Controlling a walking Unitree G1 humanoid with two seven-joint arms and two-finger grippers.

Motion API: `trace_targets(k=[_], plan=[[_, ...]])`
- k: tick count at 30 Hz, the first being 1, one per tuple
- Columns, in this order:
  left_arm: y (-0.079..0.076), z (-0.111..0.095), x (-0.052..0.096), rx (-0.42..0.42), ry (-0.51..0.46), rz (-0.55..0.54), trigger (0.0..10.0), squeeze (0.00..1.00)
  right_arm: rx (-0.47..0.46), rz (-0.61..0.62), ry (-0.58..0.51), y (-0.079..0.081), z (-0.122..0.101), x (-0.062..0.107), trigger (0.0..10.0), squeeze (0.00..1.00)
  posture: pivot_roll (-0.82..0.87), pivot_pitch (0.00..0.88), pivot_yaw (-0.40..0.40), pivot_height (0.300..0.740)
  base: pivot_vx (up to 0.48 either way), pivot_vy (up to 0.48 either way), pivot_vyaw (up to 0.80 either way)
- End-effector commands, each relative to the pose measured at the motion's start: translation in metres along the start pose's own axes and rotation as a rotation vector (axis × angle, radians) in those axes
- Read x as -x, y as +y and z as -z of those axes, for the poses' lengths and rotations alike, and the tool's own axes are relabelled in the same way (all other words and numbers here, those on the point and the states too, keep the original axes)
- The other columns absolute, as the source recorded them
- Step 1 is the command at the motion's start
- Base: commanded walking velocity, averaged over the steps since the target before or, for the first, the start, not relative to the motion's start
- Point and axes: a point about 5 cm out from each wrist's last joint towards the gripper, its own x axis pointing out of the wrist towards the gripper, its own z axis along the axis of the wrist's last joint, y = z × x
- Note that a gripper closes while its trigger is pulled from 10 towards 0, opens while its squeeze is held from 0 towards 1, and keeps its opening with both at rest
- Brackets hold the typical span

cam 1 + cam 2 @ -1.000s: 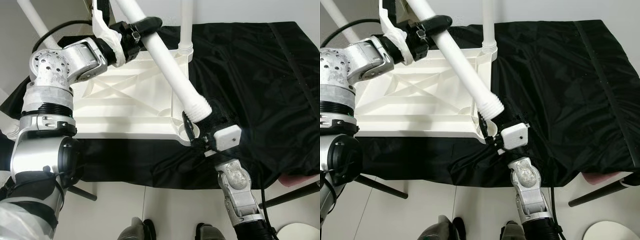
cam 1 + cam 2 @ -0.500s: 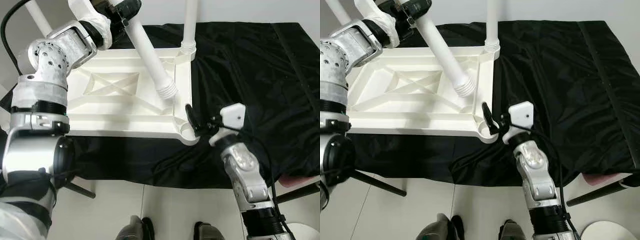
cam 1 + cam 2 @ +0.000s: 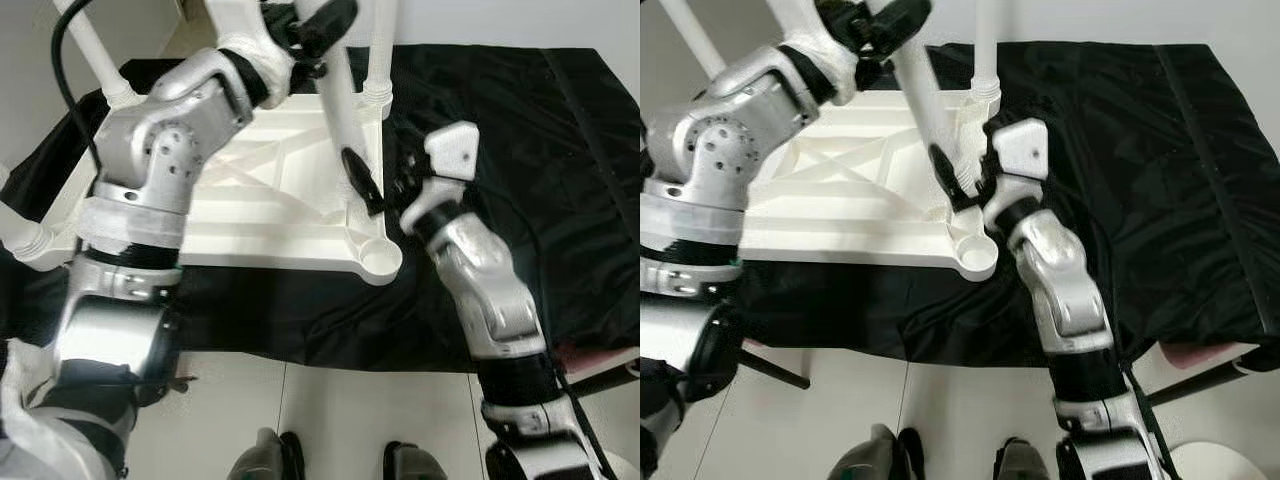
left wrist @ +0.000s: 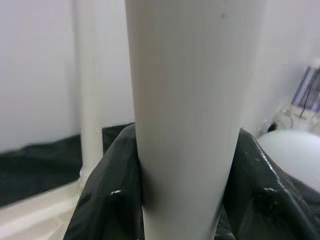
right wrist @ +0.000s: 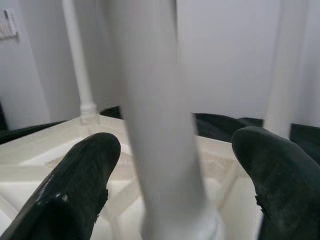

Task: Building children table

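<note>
The upturned white tabletop (image 3: 250, 215) lies underside-up on a black cloth (image 3: 520, 140), its near right corner socket (image 3: 378, 260) open and bare. Just beyond that corner, the right gripper (image 5: 170, 200) reaches in from the right with its fingers spread apart, one black finger (image 3: 360, 180) lying along the tabletop's right rail and the loose leg's lower end between the two pads without a visible clamp. The loose white leg (image 3: 335, 100) rises steeply from the rail, its long axis leaning slightly away toward the robot's left, threaded end down; that lower tip is hidden behind the right gripper's finger, so whether it touches the tabletop cannot be told. Higher up, the left gripper (image 4: 182, 165) is clenched around the leg's shaft, black pads pressed on both sides; the leg's top is cut off by the frame. At the far right corner another leg (image 3: 378, 45) stands upright in its socket, and a third leg (image 3: 95, 50) rises at the far left, both cropped at the top. The tabletop's left portion is masked by the silver left arm (image 3: 160, 170).
</note>
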Motion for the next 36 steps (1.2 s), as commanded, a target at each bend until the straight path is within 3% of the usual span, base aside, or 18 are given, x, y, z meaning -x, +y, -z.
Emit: trace_targets(k=[1,4,14,15,16,17,18,29,30,31,32,35,36], plan=[[-0.004,-0.004,0.001,-0.044,-0.025,-0.012,10.0,0.0,-0.01,-0.011,0.038,0.004,0.007,-0.002,10.0,0.0,-0.09,0.143,0.096,0.74,0.0,0.0,0.0],[-0.023,-0.006,-0.004,-0.086,-0.048,0.018,10.0,0.0,0.005,-0.006,0.088,0.006,0.012,-0.017,10.0,0.0,-0.08,0.143,0.086,0.74,0.0,0.0,0.0],[-0.031,-0.009,-0.01,-0.106,-0.075,-0.002,10.0,0.0,0.086,0.029,0.148,0.004,0.011,-0.034,10.0,0.0,-0.07,0.138,0.069,0.74,0.0,0.0,0.0],[-0.033,-0.011,-0.014,-0.112,-0.077,-0.005,10.0,0.0,0.092,0.035,0.15,0.003,0.01,-0.036,5.6,0.0,-0.07,0.138,0.069,0.74,0.0,0.0,0.0],[-0.034,-0.011,-0.017,-0.116,-0.078,-0.008,10.0,0.0,0.099,0.04,0.149,0.003,0.009,-0.037,2.2,0.0,-0.06,0.14,0.069,0.74,0.0,0.0,0.0],[-0.034,-0.011,-0.017,-0.116,-0.078,-0.008,10.0,0.0,0.099,0.04,0.149,0.003,0.009,-0.037,2.2,0.0,-0.06,0.14,0.069,0.74,0.0,0.0,0.0],[-0.035,-0.012,-0.019,-0.119,-0.076,-0.009,10.0,0.0,0.111,0.04,0.143,0.003,0.007,-0.039,0.0,0.0,-0.06,0.14,0.069,0.74,0.0,0.0,0.0],[-0.036,-0.013,-0.019,-0.151,-0.063,0.009,10.0,0.0,0.119,0.048,0.15,0.003,0.008,-0.037,0.0,0.0,-0.07,0.138,0.082,0.74,0.0,0.0,0.0],[-0.035,-0.009,-0.019,-0.153,-0.056,0.014,10.0,0.0,0.103,0.067,0.154,0.002,0.009,-0.036,3.0,0.0,-0.07,0.139,0.083,0.74,0.0,0.0,0.0],[-0.035,-0.009,-0.019,-0.153,-0.056,0.014,10.0,0.0,0.103,0.067,0.154,0.002,0.009,-0.036,3.0,0.0,-0.07,0.139,0.083,0.74,0.0,0.0,0.0],[-0.034,-0.004,-0.02,-0.146,-0.051,0.019,10.0,0.0,0.071,0.09,0.154,0.0,0.01,-0.034,10.0,0.0,-0.07,0.135,0.085,0.74,0.0,0.0,0.0],[-0.034,-0.004,-0.02,-0.146,-0.051,0.019,10.0,0.0,0.071,0.09,0.154,0.0,0.01,-0.034,10.0,0.0,-0.07,0.135,0.085,0.74,0.0,0.0,0.0],[-0.034,-0.001,-0.019,-0.129,-0.05,0.022,10.0,1.0,0.037,0.12,0.155,-0.001,0.011,-0.032,10.0,0.0,-0.07,0.133,0.087,0.74,0.0,0.0,0.0]])
